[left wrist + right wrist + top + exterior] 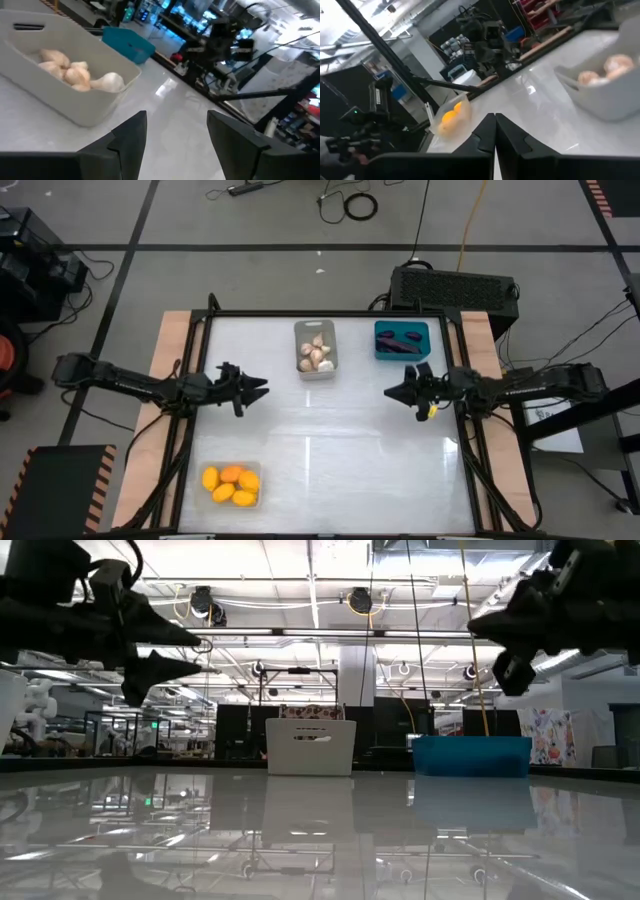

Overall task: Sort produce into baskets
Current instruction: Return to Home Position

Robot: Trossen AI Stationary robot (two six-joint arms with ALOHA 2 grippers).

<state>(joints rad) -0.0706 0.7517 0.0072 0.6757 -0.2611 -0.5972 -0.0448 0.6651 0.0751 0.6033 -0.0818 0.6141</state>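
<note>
Several whitish garlic bulbs point(316, 356) lie in the pale grey basket point(330, 370) at the far middle; they also show in the left wrist view point(75, 72). Dark purple eggplants point(400, 340) lie in the teal basket point(380, 350) at the far right. Yellow and orange fruits point(231, 483) lie in the clear basket point(255, 502) at the near left. My left gripper point(262, 389) hangs open and empty above the table's left half. My right gripper point(388, 392) hangs shut and empty above the right half, near the teal basket.
A black perforated box point(455, 285) stands beyond the table's far right edge. Wooden strips point(165, 380) run along the table's left and right sides. The white tabletop point(330, 450) between the two grippers and toward the near right holds nothing.
</note>
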